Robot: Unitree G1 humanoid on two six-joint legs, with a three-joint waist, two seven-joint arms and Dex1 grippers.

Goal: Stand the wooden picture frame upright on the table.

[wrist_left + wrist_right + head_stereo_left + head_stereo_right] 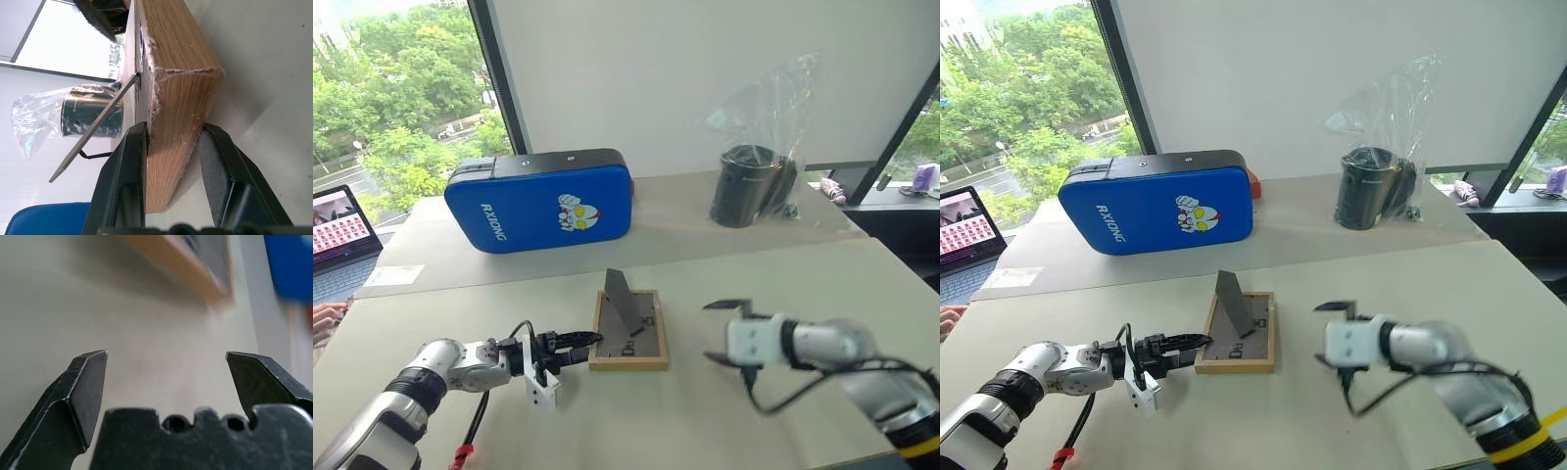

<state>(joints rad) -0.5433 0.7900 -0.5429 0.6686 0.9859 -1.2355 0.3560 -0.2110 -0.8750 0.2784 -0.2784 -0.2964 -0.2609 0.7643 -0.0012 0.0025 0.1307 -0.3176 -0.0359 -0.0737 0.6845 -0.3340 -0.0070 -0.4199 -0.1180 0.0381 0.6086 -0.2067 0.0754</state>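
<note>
is held face-down just above the tabletop (724, 411) with stand flipped up, the wooden picture frame (628, 333), left claw (582, 346) clamped on its near-left corner likely to tip it upright, right claw (729, 331) spread wide, empty, just beside.

An upper-floor office or test room: a plain beige counter (783, 284) runs beneath a white blind (705, 78) and dark-framed windows (499, 88) overlooking treetops and a road. An open laptop (340, 230) sits at the counter's edge, with a blue padded case (538, 201) and a plastic-bagged black cylinder (749, 184) along the window side.
</note>
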